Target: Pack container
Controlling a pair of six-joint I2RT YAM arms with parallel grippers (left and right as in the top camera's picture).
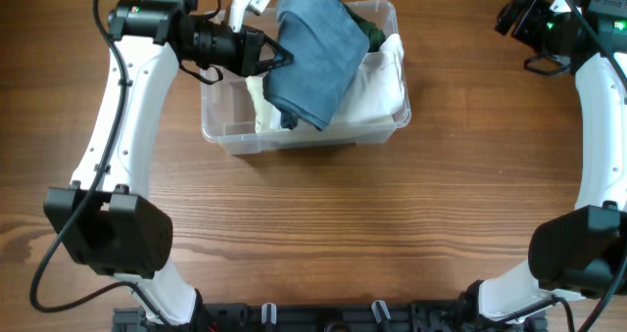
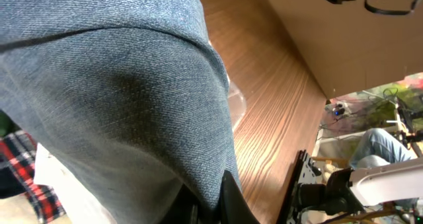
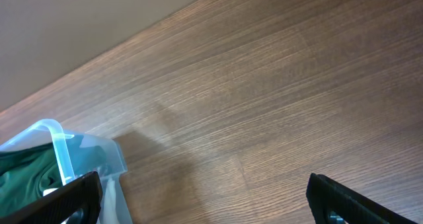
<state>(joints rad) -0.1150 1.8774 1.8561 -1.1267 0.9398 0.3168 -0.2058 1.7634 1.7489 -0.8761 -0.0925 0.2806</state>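
While the left gripper (image 1: pixel 277 58) reaches in over the container's left end, its jaws are pinched on the edge of a blue denim cloth (image 1: pixel 312 53), and that cloth bulges up over the middle of the container (image 1: pixel 227 136). The container sits on the wooden table (image 1: pixel 313 234) at the far centre, long sides running left to right. Inside it, a white cloth (image 1: pixel 377 92) fills the right and near part, pushed up against the right-hand wall. A dark green cloth (image 1: pixel 364 26) peeks out at the far right corner, partly under the denim.

In the left wrist view, denim swamps about the left half of the picture, draped right over the dark fingers (image 2: pixel 228 201) at the bottom edge. A red plaid cloth (image 2: pixel 26 174) shows low on the left beneath it.

Over on the right, the right gripper (image 3: pixel 203 187) hangs above bare table, well apart from the container, jaws spread wide with nothing between them. Its wrist view catches just the container's rounded corner, with green cloth tucked inside.
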